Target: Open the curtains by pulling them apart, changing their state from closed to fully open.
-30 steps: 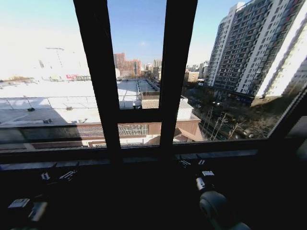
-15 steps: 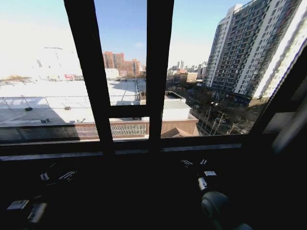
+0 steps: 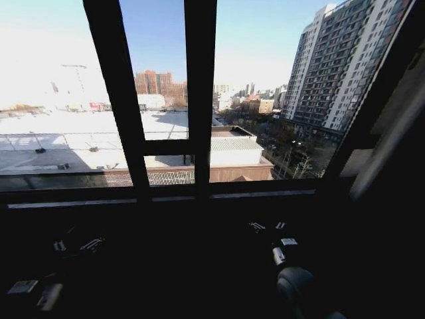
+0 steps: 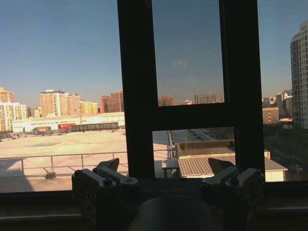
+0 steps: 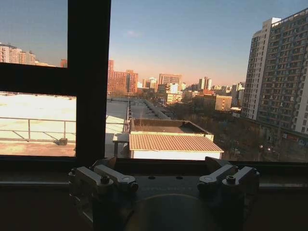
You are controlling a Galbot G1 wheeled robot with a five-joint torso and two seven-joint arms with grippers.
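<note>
The window (image 3: 166, 100) in front of me stands uncovered, its dark frame bars (image 3: 199, 93) against the city outside. At the head view's right edge slants a greyish-beige band (image 3: 393, 133). It looks like one of the curtains drawn to the side, though I cannot tell for sure. My left gripper (image 3: 76, 246) hangs low at the left in shadow below the sill. It is open (image 4: 163, 168) with nothing between its fingers (image 4: 109, 165). My right gripper (image 3: 267, 226) is low at the centre-right, also open (image 5: 161, 166) and empty, and it faces the glass.
A dark sill (image 3: 219, 196) runs across under the glass, and the wall below it lies in deep shadow. Vertical frame bars (image 4: 137, 96) stand close in front of the left gripper, and another bar (image 5: 89, 77) stands before the right one.
The window frame has slid left against the far city in the head picture, so the camera has moved to the right. More of the window's right side and the grey band have come into view. Both grippers keep their places in the picture.
</note>
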